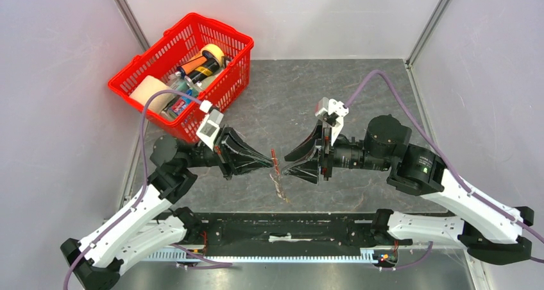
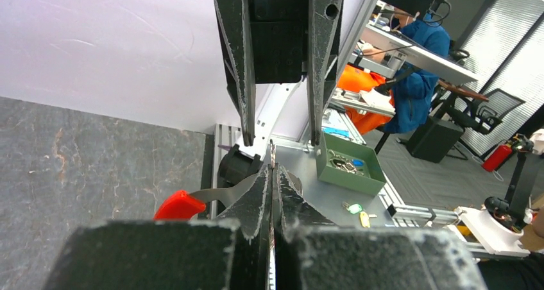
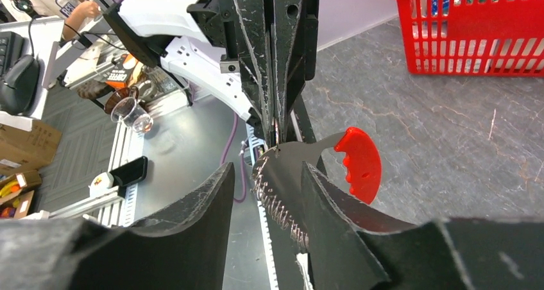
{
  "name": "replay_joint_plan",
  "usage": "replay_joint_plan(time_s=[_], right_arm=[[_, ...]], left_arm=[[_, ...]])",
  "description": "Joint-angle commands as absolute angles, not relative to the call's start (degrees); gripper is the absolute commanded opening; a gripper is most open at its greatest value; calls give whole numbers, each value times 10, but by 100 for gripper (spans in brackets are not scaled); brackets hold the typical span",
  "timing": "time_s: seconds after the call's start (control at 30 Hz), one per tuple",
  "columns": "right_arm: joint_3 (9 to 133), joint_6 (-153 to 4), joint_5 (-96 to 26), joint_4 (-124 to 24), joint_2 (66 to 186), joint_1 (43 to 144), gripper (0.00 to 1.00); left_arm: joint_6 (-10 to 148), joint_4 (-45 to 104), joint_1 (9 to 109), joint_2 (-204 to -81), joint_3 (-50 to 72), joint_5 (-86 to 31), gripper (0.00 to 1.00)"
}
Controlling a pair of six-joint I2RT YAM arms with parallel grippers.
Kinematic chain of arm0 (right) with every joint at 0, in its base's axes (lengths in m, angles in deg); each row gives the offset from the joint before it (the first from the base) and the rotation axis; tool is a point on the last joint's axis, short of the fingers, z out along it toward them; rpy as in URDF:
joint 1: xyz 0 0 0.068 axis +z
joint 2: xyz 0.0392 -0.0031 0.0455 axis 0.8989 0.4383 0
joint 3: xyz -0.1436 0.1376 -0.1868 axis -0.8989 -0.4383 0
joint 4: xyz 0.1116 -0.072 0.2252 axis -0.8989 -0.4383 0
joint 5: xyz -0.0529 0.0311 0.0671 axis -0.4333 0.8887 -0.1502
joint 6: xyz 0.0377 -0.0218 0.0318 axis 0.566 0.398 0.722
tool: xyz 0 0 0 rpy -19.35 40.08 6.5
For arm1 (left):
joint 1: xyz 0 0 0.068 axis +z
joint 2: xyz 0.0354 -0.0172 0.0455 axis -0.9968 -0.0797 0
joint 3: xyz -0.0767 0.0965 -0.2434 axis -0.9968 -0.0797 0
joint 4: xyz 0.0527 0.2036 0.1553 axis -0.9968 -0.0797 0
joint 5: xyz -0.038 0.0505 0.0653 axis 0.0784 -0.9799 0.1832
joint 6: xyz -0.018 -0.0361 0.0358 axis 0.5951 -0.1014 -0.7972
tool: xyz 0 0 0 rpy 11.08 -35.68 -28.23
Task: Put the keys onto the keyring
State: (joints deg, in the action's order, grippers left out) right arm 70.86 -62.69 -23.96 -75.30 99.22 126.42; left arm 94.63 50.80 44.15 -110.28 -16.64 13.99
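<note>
Keyring (image 3: 289, 162) is off the table (image 1: 359, 97), hanging in the air to the right of the red basket (image 1: 231, 78) and nearer the arm bases than it. The left gripper (image 2: 272, 174) is clenched on the thin edge of its silvery plate. The right gripper (image 3: 266, 169) is partly open, one finger on each side of the plate and touching nothing that I can make out. The main risk, as I judge it, is that fingertip pinch. If the right fingers close off-centre on the coil (image 3: 279, 210) or the plate, they could lever the keyring out of the left gripper and drop it to the table right of the basket. The two sets of fingertips also sit almost nose to nose, so a small push forward could knock them together. A third problem is that no blue-headed key shows in either gripper, so nothing is at hand to thread on. By count there are one keyring with one red tab (image 3: 359, 165) and one coil, two grippers, one basket, and several keys in view.
</note>
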Motion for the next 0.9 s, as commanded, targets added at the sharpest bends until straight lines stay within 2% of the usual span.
replay_joint_plan(time_s=[0.0, 0.13, 0.33, 0.87], right_arm=[[709, -601, -240, -682, 987, 1266, 48], [704, -588, -237, -658, 990, 1267, 43], [706, -580, -232, -646, 1000, 1266, 40], [696, -583, -257, -629, 1004, 1267, 38]], left_arm=[[993, 592, 439, -1090, -176, 106, 2], [1021, 642, 438, -1090, -200, 86, 2], [1041, 688, 435, -1085, -221, 53, 2], [1078, 758, 432, -1083, -243, 23, 2]])
